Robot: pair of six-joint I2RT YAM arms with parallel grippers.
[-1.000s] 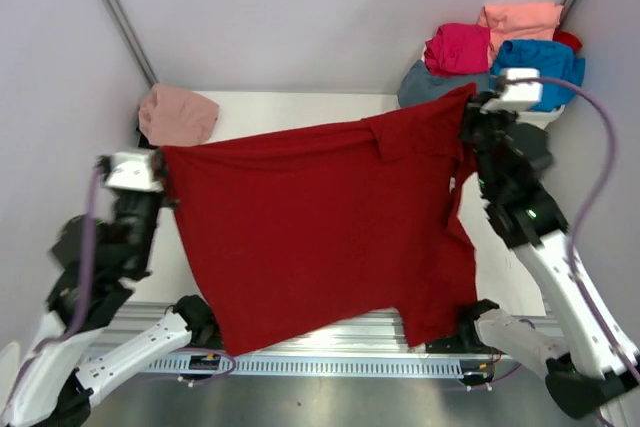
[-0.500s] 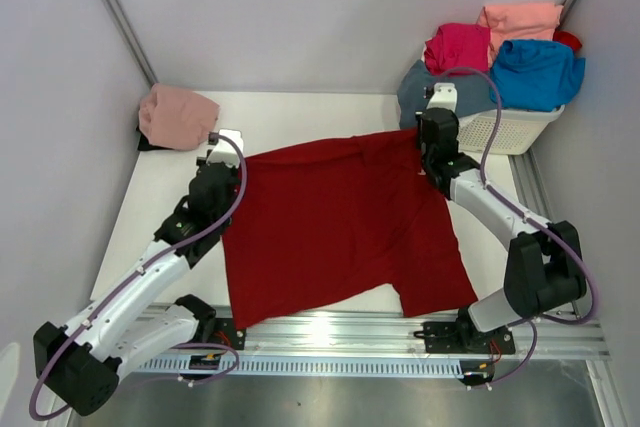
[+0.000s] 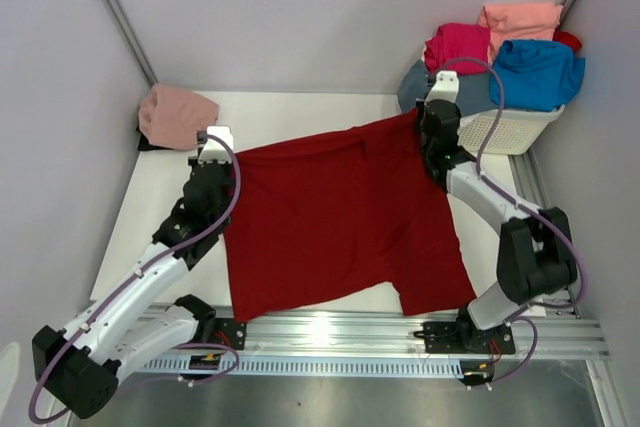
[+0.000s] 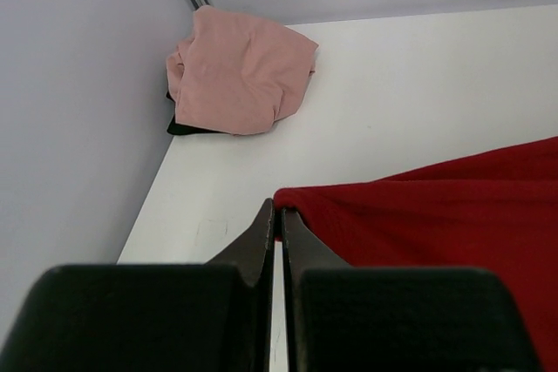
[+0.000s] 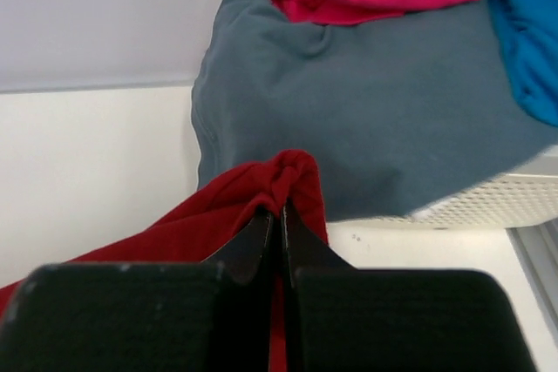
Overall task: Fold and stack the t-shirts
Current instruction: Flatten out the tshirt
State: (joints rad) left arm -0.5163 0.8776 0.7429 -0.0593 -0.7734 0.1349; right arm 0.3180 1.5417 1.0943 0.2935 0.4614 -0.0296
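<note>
A large dark red t-shirt [image 3: 340,217] is held spread over the table, its lower edge reaching the near edge. My left gripper [image 3: 222,152] is shut on its far left corner, which shows pinched between the jaws in the left wrist view [image 4: 301,200]. My right gripper [image 3: 428,125] is shut on its far right corner, bunched at the fingertips in the right wrist view [image 5: 288,176]. A dusty pink t-shirt [image 3: 177,115] lies folded at the far left corner. Magenta [image 3: 457,47], salmon [image 3: 520,17], bright blue [image 3: 538,72] and slate grey-blue [image 3: 470,92] shirts are piled at the far right.
A white lattice basket [image 3: 510,130] stands at the far right under the pile of shirts, just behind my right gripper. Grey walls close in the table at the back and sides. A metal rail [image 3: 330,332] runs along the near edge.
The red shirt was held up between both grippers; its lower part now lies on the table, with the far edge still held up. Both grippers came down and in, then drew the far corners slightly outward and back.
</note>
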